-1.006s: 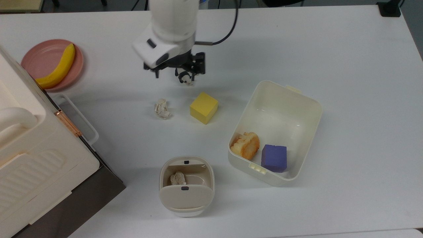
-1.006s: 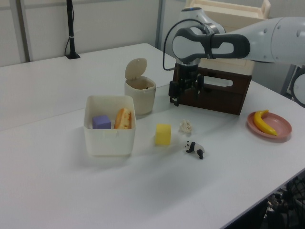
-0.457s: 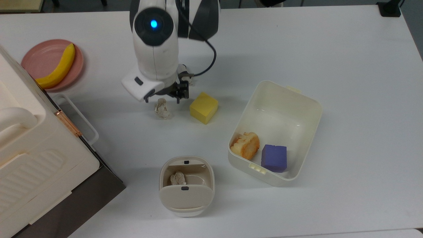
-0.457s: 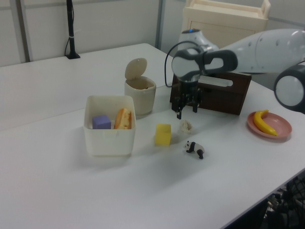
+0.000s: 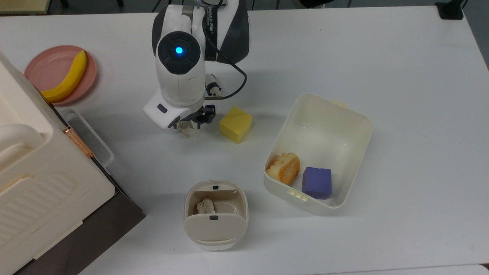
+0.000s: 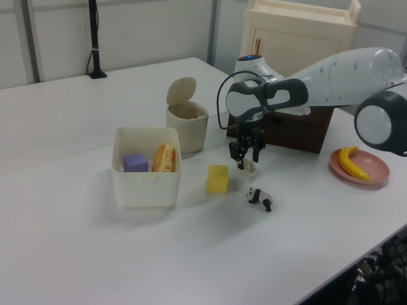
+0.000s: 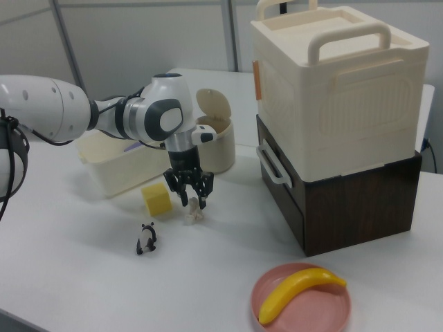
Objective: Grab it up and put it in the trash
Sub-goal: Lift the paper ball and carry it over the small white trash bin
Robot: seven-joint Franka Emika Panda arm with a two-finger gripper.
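Since half a second before, the white robot arm (image 5: 179,72) had slid down the top view and dropped lower, so that its black claw (image 5: 191,121) now stood right over the small crumpled wad of off-white paper (image 5: 187,130) instead of just above it in that view. The claw's fingers were apart — one on each side of the wad in the right view, tips low by the white worktop (image 5: 382,57) — and had not closed on anything. The wad itself lay on the worktop, partly hidden under the claw in the top view, just beside the yellow foam cube (image 5: 235,124) on the top view's left. In the right view the wad (image 7: 194,214) sat below the claw (image 7: 189,197), with the cube (image 7: 156,200) to the right view's left and the small black-and-white panda figurine (image 7: 146,238) nearer the camera. The small cream rounded-square plastic bin (image 5: 216,215) stood well apart from the wad, toward the bottom of the top view — one lid flap was raised, and another crumpled scrap (image 5: 206,206) lay inside it. To the top view's right of the bin sat a larger cream rectangular tub (image 5: 359,126) holding a purple block (image 5: 317,182) and a piece of bread (image 5: 283,168). A yellow banana (image 5: 68,78) rested on a pink plate (image 5: 46,63) at the top view's upper left, near a cream box stacked on a dark brown case (image 7: 346,180).
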